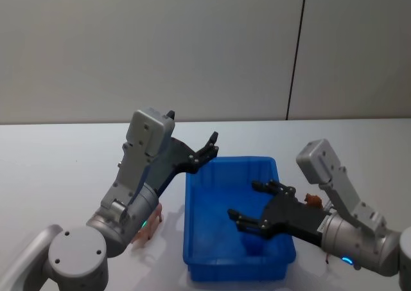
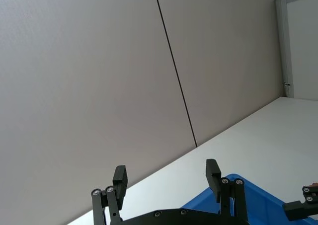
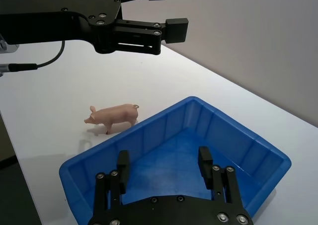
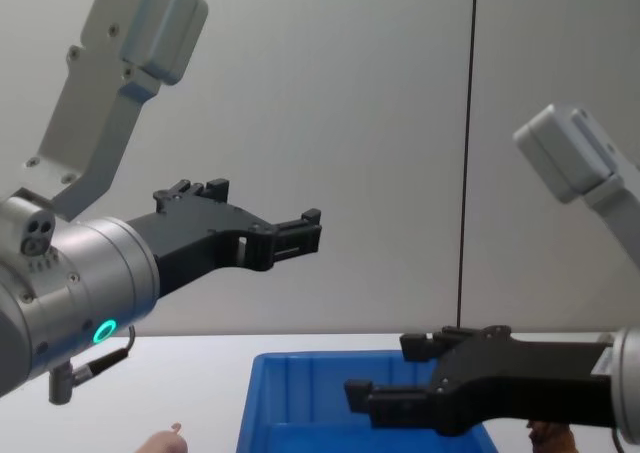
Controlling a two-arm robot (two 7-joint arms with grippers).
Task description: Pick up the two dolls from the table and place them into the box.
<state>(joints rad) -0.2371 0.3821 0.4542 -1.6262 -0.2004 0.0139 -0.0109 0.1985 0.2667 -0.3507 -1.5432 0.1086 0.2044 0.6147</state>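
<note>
Hovering low over the empty box [image 1: 231,270], the right pincer [image 1: 244,199] stands released, fingers spread, holding nothing. One reddish-brown doll [image 1: 313,200] rests on the worktop [image 1: 64,156] just outboard of this pincer, beyond the box's right wall; the right arm is nearer to it. One pink doll [image 3: 113,116] stands on the worktop well below the left pincer [image 1: 212,146], back toward that arm's base, long axis roughly along the box's left wall. Left pincer, raised over the far left corner, is likewise released. Count: two dolls, one box.
</note>
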